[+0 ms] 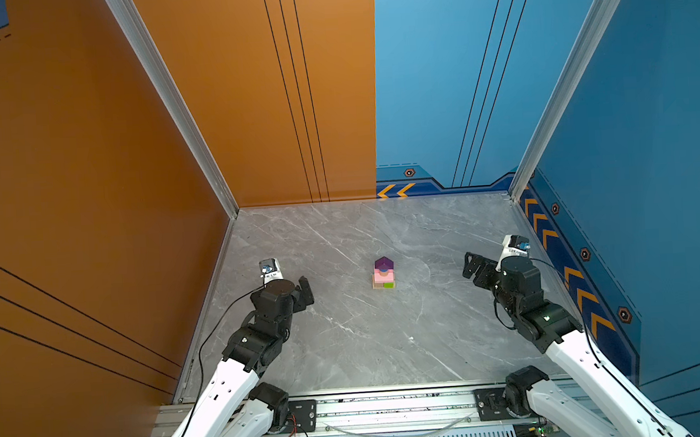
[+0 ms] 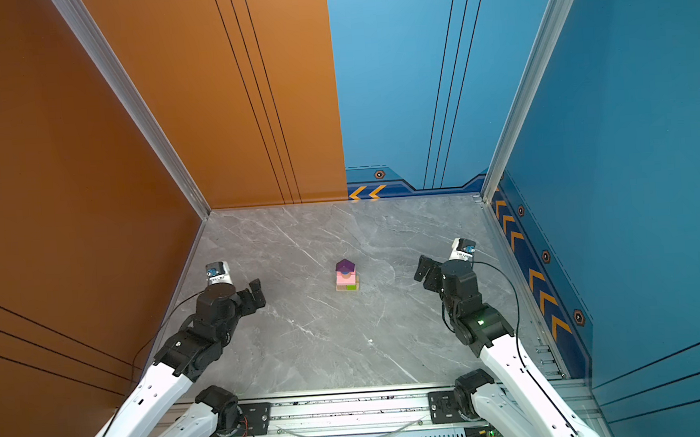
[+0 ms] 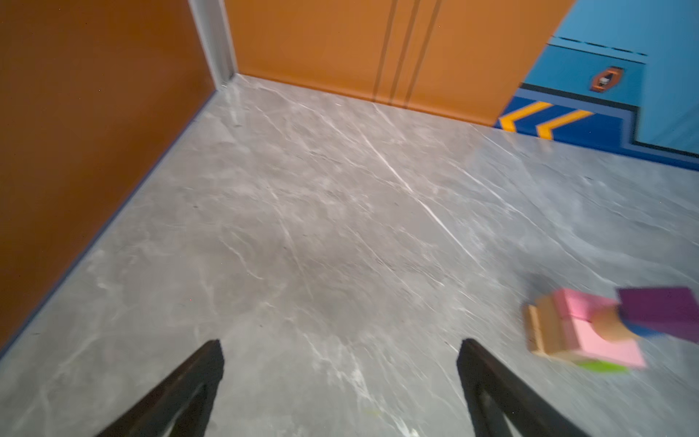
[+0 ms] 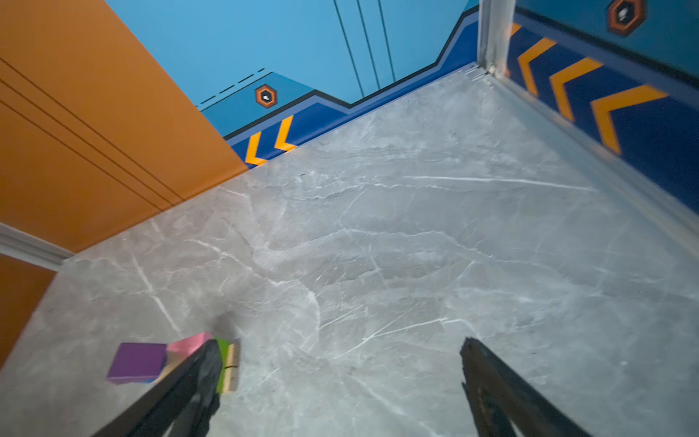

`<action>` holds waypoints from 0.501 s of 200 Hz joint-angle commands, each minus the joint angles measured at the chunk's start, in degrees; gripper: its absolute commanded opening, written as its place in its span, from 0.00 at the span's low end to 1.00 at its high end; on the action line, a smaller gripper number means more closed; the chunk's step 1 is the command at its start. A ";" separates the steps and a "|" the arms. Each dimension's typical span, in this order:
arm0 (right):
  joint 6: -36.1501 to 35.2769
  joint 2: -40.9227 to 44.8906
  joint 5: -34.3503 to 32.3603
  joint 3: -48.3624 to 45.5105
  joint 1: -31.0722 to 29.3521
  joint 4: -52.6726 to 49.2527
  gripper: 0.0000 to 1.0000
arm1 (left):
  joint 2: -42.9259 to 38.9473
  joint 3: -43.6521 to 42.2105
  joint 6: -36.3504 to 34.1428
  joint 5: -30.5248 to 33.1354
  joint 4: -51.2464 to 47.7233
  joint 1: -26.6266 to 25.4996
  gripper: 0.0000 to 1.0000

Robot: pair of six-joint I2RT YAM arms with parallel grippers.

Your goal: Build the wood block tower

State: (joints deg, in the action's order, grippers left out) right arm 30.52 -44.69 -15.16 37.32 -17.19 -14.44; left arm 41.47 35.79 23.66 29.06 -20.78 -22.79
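Nearest the lens in both top views runs an aluminium rail (image 1: 393,408) that carries the bases of both arms. Beyond it spreads the grey marbled tabletop (image 1: 347,344), boxed in by an orange wall (image 1: 86,160) on the left and a blue wall (image 1: 646,126) on the right.

The wood block tower (image 1: 384,275) (image 2: 347,276) stands upright near the middle of the tabletop, between the two arms and well apart from each. At its foot a tan bar (image 1: 378,286) and a lime-green bar (image 1: 389,285) lie side by side. Pink slabs (image 1: 383,279) rest on them. Above these, the left wrist view shows a tan cylinder (image 3: 607,327) with a blue cylinder (image 3: 639,331) on top of it, under the purple peaked block (image 1: 383,263) that caps the stack. The wrist pictures are somewhat blurred.

The left pincer (image 1: 306,289) (image 3: 340,344) hangs over bare tabletop to the left of the tower. It is released: its jaws stand wide apart with only marble between them. The right pincer (image 1: 470,264) (image 4: 340,344) hangs to the right of the tower, likewise released, with nothing between its jaws. In the right wrist view one dark finger (image 4: 204,363) overlaps part of the tower (image 4: 143,361), but both top views show clear tabletop between them.
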 commanded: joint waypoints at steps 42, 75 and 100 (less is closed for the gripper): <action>-16.04 -11.46 -8.31 -7.62 7.68 20.46 1.00 | 1.89 -17.85 -14.99 9.31 33.18 10.02 0.98; -21.67 -20.70 -10.00 -8.74 9.01 30.85 1.00 | 6.84 -22.99 -17.95 1.96 47.54 14.19 0.98; -24.08 -26.75 -9.87 -9.11 9.43 38.04 1.00 | 13.48 -22.15 -17.86 -2.96 51.38 16.75 0.98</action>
State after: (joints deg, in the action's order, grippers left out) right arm 11.57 -67.35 -22.94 28.49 -8.38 11.73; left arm 50.59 12.88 8.10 31.99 19.46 -7.99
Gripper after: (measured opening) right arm 0.998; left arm 0.980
